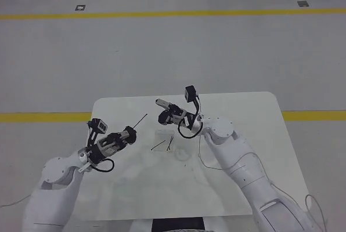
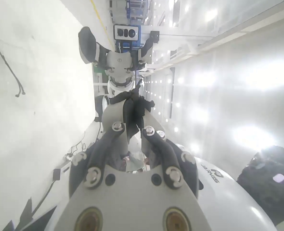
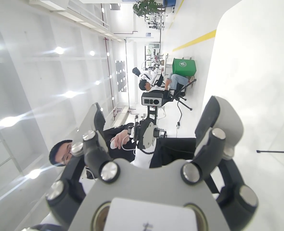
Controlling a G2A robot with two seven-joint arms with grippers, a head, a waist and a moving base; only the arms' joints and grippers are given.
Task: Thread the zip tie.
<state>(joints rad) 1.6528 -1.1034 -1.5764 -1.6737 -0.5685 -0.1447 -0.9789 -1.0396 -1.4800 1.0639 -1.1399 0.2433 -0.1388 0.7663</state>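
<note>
Honestly, the zip tie [image 1: 140, 120] was the fiddly part of this one. My left gripper [image 2: 133, 111] was pinched shut on one end of it, held up off the table [image 1: 242, 116], and the rest poked out toward my right gripper [image 3: 156, 114]. That one hung near the free tip but not touching it, fingers spread wide with nothing between them.

As for how it would handle, my guess was next to no weight, springy rather than floppy, and slick enough to twist in the pads if I only nipped the edge. A long free length like that looked likely to wobble at the tip. So I figured the right gripper should take it close to the tip, flat across the strap, leaving just a short stub to steer into the head (I couldn't make out which end my left was holding). Squeezing hard didn't seem risky, since I didn't expect it to crush or break.

Looks-wise it was a thin black strap, pretty much straight, reading as a single dark line against the white table. A couple of loose ties [image 1: 158, 145] of the same black sort lay on the table between my arms, touched by neither gripper.
</note>
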